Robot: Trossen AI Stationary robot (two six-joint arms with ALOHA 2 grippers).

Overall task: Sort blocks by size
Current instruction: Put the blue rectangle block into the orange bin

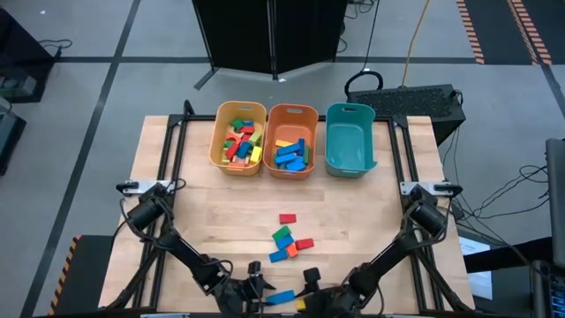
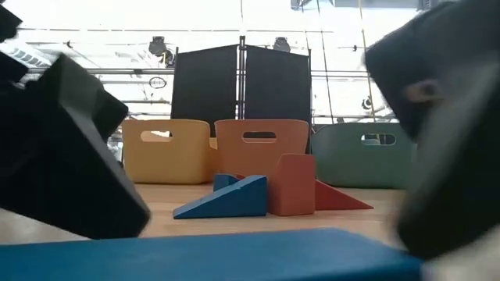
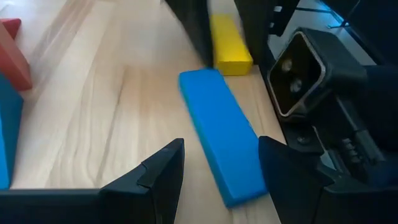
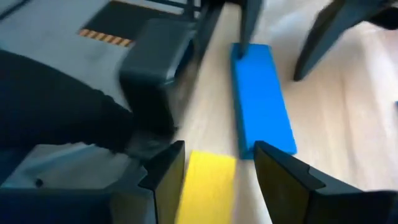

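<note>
**Both grippers low at the near edge, blue bar between them**

High view: Three bins stand in a row at the far side: yellow bin (image 1: pixel 238 163) with mixed small blocks, orange bin (image 1: pixel 292 168) with mostly blue blocks, teal bin (image 1: pixel 350 166) showing nothing inside. A loose cluster (image 1: pixel 290 243) of red, green, blue and orange blocks lies mid-table. At the near edge, the left gripper (image 1: pixel 256 287) and right gripper (image 1: pixel 311 284) hang low and close together. A blue bar (image 1: pixel 280 298) lies flat between them, a yellow block (image 1: pixel 301 305) just beside its right end.

Low view: The bar (image 2: pixel 234 254) fills the foreground, flat on the table (image 2: pixel 180 199). Dark gripper bodies flank it on both sides. Behind it stand a blue wedge (image 2: pixel 223 201) and an orange block (image 2: pixel 291 185), then the bins.

Left wrist view: Left fingers (image 3: pixel 158 174) are spread, nothing between them. The bar (image 3: pixel 222 140) lies just ahead, offset towards one finger, its long axis pointing away from the gripper and slightly skewed. The yellow block (image 3: pixel 229 46) sits at its far end.

Right wrist view: Right fingers (image 4: pixel 165 168) are spread, empty. The yellow block (image 4: pixel 208 186) lies between them; the bar (image 4: pixel 261 102) is just beyond, long axis running away.

Judgement: the left gripper looks nearer the bar and better aligned. It would need a small sideways shift to straddle the bar across its short width.
</note>
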